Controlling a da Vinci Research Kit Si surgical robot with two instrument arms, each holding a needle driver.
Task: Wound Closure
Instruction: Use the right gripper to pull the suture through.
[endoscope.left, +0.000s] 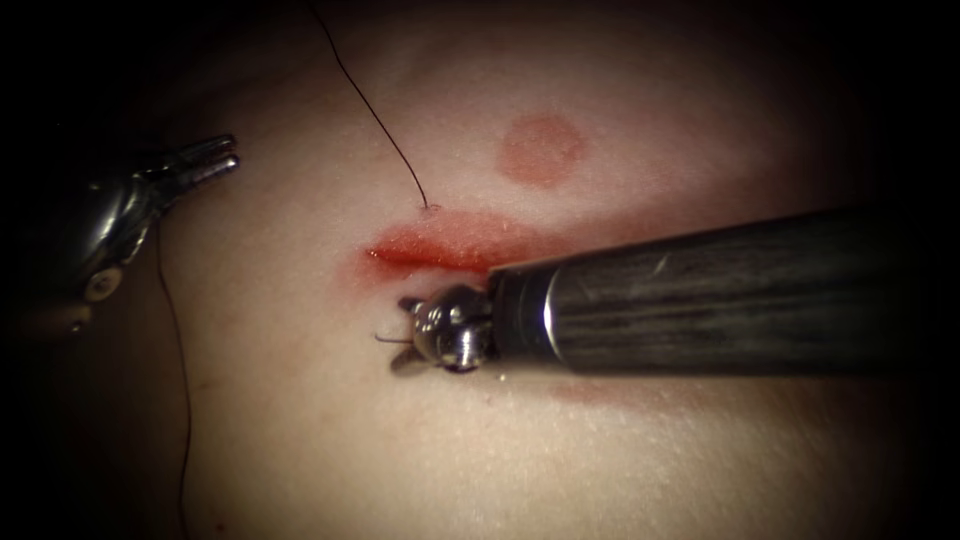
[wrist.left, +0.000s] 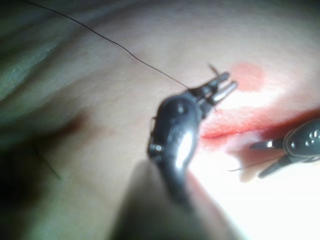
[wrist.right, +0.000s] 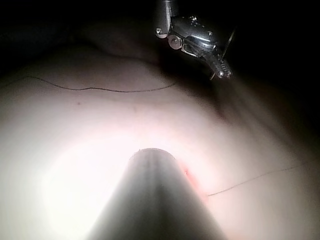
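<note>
Gaping red cut (endoscope.left: 440, 248); right end effector (endoscope.left: 405, 335) open astride thread tail; left (endoscope.left: 225, 155) open, hold unclear.

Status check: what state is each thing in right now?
Left tool: left of the cut, thread at its tip, hold unclear.
Right tool: jaws open, what looks like the thread's short tail between them.
Thread: enters the tissue just above the cut.
Cut: unclosed, red fluid along it.
</note>
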